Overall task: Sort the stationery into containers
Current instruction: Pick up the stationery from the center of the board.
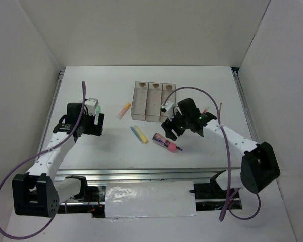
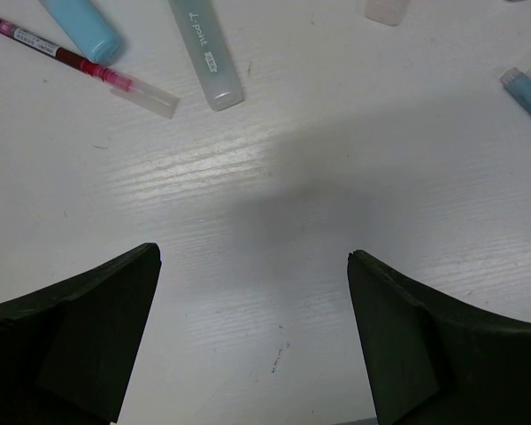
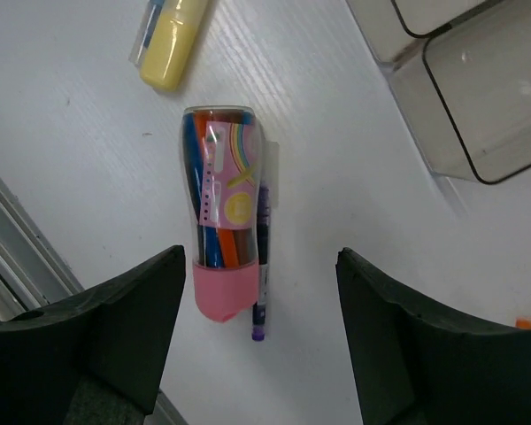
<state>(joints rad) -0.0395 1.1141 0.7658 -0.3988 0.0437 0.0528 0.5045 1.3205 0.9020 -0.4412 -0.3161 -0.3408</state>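
Observation:
The containers (image 1: pixel 152 101), three narrow clear bins joined side by side, stand at mid-table; their corner shows in the right wrist view (image 3: pixel 465 97). My right gripper (image 1: pixel 169 130) (image 3: pixel 261 258) is open, hovering over the pink end of a fat pink-and-purple pen pack (image 3: pixel 219 212) (image 1: pixel 164 141) and a thin dark purple pen (image 3: pixel 264 248) lying against it. A yellow marker (image 3: pixel 173 40) (image 1: pixel 140 134) lies beyond. An orange-yellow marker (image 1: pixel 124 110) rests left of the bins. My left gripper (image 1: pixel 97 126) (image 2: pixel 253 252) is open over bare table.
Ahead of the left fingers lie a thin red pen (image 2: pixel 80 64), a light blue marker (image 2: pixel 84 27), a pale grey-green marker (image 2: pixel 206 53) and a blue marker (image 2: pixel 527 93) at the right edge. A metal rail (image 1: pixel 141 174) runs along the table's near edge.

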